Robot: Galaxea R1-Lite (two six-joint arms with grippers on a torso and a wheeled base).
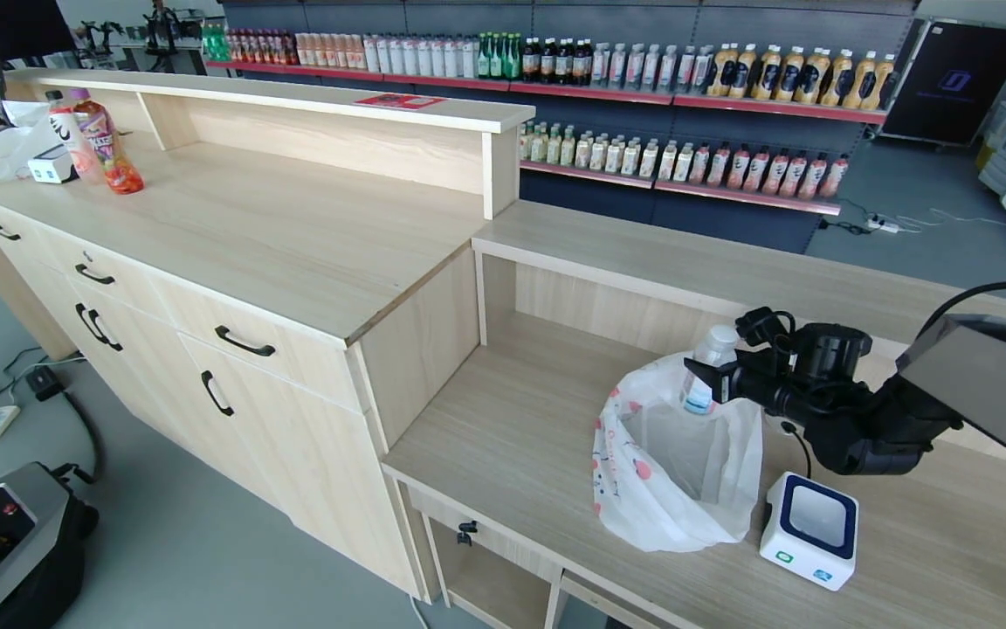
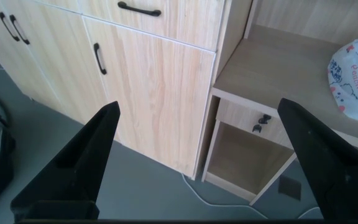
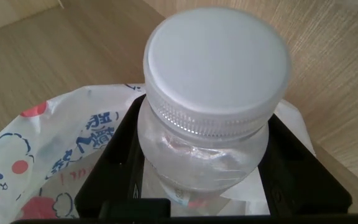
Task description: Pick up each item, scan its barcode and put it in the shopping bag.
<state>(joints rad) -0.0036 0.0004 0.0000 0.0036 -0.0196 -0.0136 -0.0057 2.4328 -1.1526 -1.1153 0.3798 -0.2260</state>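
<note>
My right gripper [image 1: 702, 377]: black; bottle [image 1: 716, 342]: clear, white ribbed cap, blue label; shopping bag [image 1: 686, 489]: translucent white, red-pink cartoon print; scanner [image 1: 810, 528]: white, navy frame; counter [image 1: 520, 428]: pale wood grain.

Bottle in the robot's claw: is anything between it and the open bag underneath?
Nothing. In the head view the bottle, clamped in the right gripper, hangs at the open mouth of the shopping bag, and the right wrist view shows bag plastic below it.
</note>
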